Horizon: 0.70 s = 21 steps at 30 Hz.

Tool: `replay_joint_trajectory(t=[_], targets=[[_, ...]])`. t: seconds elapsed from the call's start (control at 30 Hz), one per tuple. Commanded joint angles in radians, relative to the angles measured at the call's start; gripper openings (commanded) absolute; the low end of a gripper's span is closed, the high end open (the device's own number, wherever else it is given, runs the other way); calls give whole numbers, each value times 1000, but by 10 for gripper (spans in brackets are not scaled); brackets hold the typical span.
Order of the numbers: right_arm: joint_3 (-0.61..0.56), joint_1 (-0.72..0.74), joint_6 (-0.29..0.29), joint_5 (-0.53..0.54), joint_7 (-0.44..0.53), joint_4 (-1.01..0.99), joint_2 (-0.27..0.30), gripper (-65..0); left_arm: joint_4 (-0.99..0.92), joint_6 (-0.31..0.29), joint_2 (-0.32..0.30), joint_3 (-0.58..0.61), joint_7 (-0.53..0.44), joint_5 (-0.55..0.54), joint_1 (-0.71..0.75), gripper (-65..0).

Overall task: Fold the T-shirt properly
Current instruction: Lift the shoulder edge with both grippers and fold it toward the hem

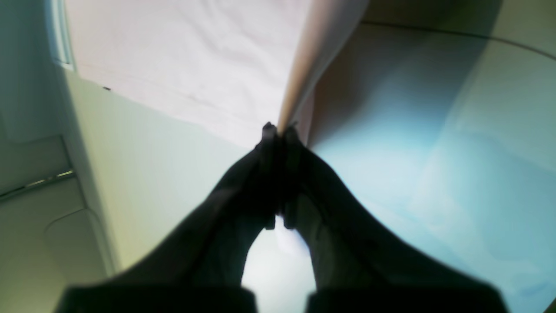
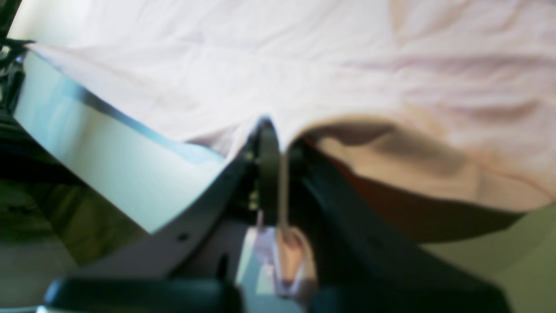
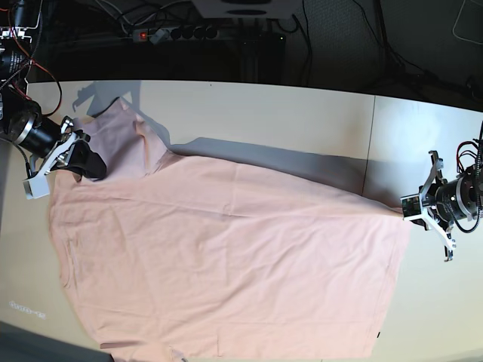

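The pale pink T-shirt (image 3: 226,256) lies spread plain side up over most of the table, reaching past the near edge. At the table's right, my left gripper (image 3: 410,210) is shut on the shirt's right corner, pulling the cloth to a point. Up close, its dark fingers (image 1: 269,143) pinch a raised fold of the T-shirt (image 1: 186,56). My right gripper (image 3: 92,170) at the upper left is shut on the shirt's edge near a bunched fold. In the right wrist view, the T-shirt (image 2: 304,56) drapes up into the right gripper (image 2: 278,134), lifted well off the table.
The beige table (image 3: 302,113) has a seam (image 3: 368,151) running front to back on its right side. A power strip and cables (image 3: 173,34) lie behind the far edge. Bare tabletop (image 3: 438,302) shows right of the shirt.
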Motion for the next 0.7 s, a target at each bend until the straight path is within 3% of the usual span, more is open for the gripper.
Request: replay_joint_trajectory(t=[0.0,0.37,0.67], targets=[[9,23,46,21,14,15,26,-650,4,-16,-23,-13,-7,-8,-30,-650],[-14,230,48,-29,18,-62,123,-650,-70,-16,16,-13,-68,45,-69,-650],[-246,537,48,-30,21,-367,138,-650,-184,-16,81,41,-111,58,-222,-650]])
